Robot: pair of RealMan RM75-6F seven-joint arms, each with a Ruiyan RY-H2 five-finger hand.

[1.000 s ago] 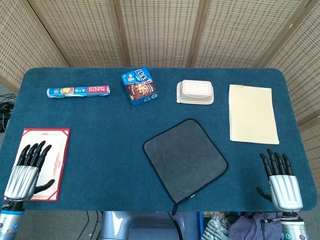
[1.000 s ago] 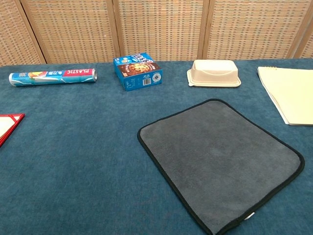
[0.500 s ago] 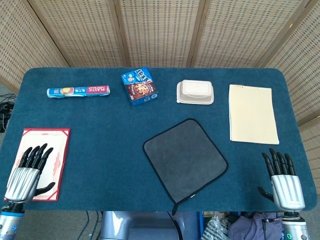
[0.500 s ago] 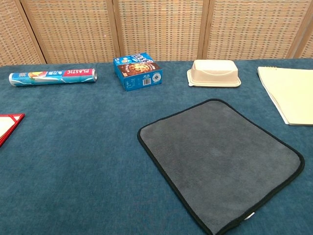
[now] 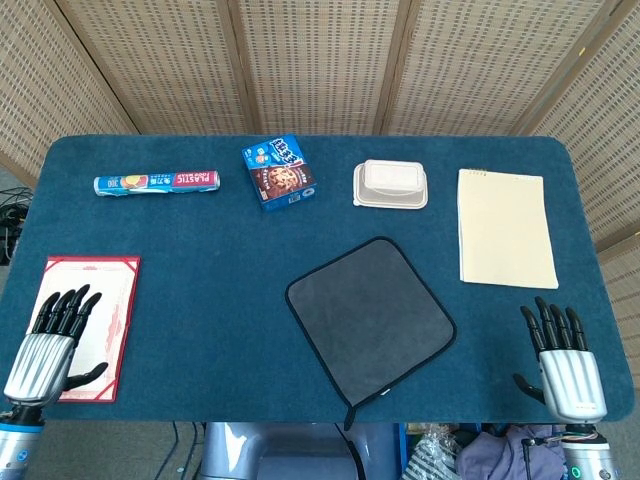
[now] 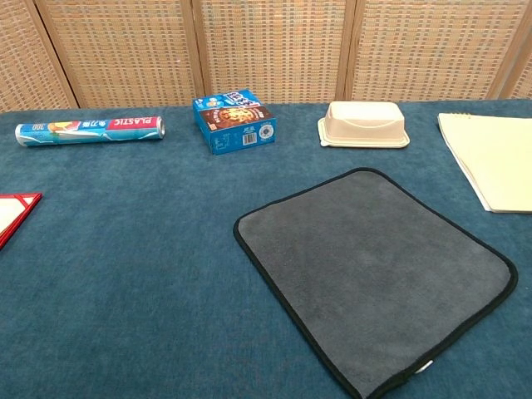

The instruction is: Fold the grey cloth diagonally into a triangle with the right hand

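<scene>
Blue table [image 5: 200, 250], grey cloth [image 5: 370, 318] flat, left hand [image 5: 45, 350], right hand [image 5: 565, 365] released, head view only.

Woven rattan screen panels [image 5: 320, 60] in wooden frames, blue-carpeted table [image 5: 200, 280], even daylight

Head view is looking steeply down from above the near edge, taking in the whole blue table [image 5: 200, 290] from the hands at the near corners to the wicker screen [image 5: 320, 60] at the far side. Chest view is sitting lower and nearer, looking obliquely down across the tabletop toward that screen, cropping the near edge. Both are sharing the grey cloth [image 6: 374, 270], cookie box [image 6: 235, 124], wrap roll [image 6: 90, 130], lidded container [image 6: 364, 125] and paper pad [image 6: 492, 158].
</scene>
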